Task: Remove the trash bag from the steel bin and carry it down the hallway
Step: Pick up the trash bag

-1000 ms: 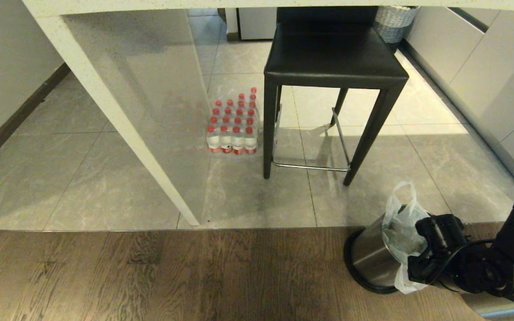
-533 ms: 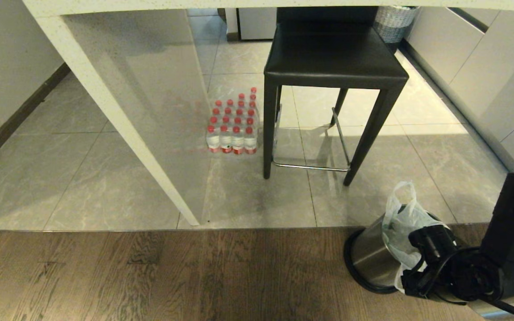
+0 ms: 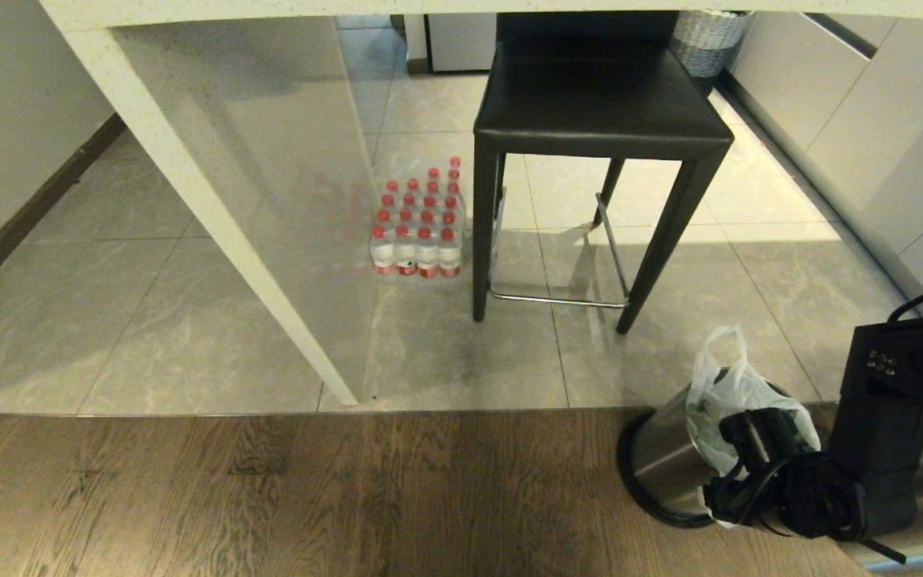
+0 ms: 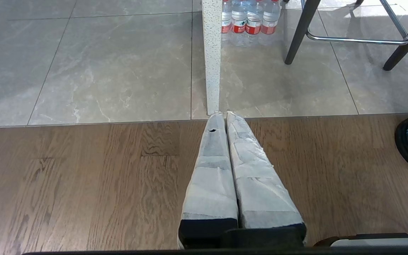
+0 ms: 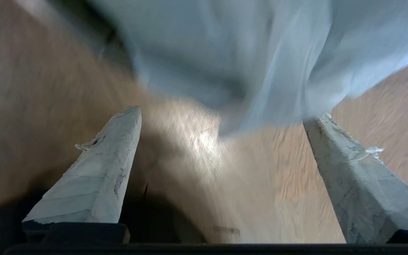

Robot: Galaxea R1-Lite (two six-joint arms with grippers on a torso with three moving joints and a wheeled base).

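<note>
Where the dark wood flooring fills the nearest part of the head view, the right gripper is seen low at the right, close against the steel bin. Its two taped fingers are spread wide apart in the right wrist view, and nothing is clamped between them; the blurred pale plastic of the trash bag hangs just beyond the tips, one fold lying near the other fingertip. Whether plastic is touched there cannot be told. The bin is seen standing on the wood floor just short of the tile edge, its black ring showing at the lower end. The bag is still seated in the bin's mouth, with a loop handle standing up above it.

The left gripper is held over the wood floor, apart from the bin, with its taped fingers pressed together on nothing.

Farther out, grey tiles begin. A white table leg is planted at the tile edge. Beyond it a shrink-wrapped pack of red-capped water bottles stands just beside a black stool. A woven grey basket is seen farthest back, behind the stool.
</note>
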